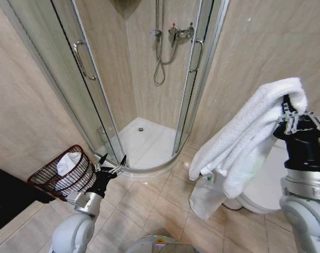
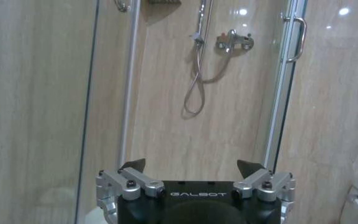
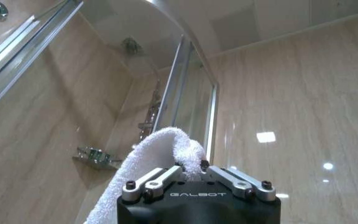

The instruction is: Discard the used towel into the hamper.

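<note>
Head view: white towel (image 1: 249,138) hangs high, well to the right of the shower stall (image 1: 149,79), pinched at its top fold by the right gripper (image 1: 289,112), the rest drooping in long folds toward the tiled floor (image 1: 149,205) and the toilet (image 1: 265,184) behind it. Hamper (image 1: 49,179) stands on the floor left of the stall's glass door, tilted, with a white cloth (image 1: 69,163) already inside. Left gripper (image 1: 111,162) sits low, just right of the hamper and near the stall's curved sill, fingers spread, nothing between them. Left wrist view: left gripper's two dark fingertips (image 2: 132,165) stand well apart and empty, aimed into the stall at the shower hose (image 2: 196,88) and mixer tap (image 2: 234,42). Right wrist view: right gripper's fingers (image 3: 166,176) are clenched on the towel's folded edge, which rises as a white hump in front of the stall's door frame (image 3: 182,93).
</note>
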Tool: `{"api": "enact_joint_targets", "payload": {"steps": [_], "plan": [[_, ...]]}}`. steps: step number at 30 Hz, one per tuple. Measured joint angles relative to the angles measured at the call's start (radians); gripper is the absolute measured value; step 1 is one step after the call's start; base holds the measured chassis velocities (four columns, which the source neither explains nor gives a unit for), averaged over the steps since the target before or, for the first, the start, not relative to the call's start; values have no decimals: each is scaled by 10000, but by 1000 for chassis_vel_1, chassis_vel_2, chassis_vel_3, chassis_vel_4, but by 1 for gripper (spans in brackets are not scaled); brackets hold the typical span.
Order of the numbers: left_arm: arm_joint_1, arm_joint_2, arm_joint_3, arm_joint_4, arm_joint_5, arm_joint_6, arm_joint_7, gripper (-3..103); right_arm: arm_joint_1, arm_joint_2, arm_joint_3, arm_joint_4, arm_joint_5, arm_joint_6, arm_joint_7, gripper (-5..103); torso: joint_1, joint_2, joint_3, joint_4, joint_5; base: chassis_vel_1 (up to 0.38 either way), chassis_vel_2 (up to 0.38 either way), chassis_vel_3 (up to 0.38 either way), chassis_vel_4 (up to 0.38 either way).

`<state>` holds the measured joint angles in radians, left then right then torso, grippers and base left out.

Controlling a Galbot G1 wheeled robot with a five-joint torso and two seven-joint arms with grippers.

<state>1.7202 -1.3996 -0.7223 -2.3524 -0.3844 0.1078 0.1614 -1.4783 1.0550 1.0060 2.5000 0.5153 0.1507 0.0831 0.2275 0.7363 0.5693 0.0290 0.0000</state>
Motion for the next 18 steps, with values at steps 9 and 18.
{"api": "enact_joint_targets", "payload": {"steps": [9, 18], "plan": [[0, 0, 0, 0, 0, 0, 0, 99, -18, 16, 22, 0, -8, 15, -13, 3, 166, 402, 238, 0, 0, 0, 0, 0, 0], [0, 0, 0, 0, 0, 0, 0, 99, -41, -26, 127, 0, 15, 15, -12, 3, 348, 818, 472, 0, 0, 0, 0, 0, 0]]}}
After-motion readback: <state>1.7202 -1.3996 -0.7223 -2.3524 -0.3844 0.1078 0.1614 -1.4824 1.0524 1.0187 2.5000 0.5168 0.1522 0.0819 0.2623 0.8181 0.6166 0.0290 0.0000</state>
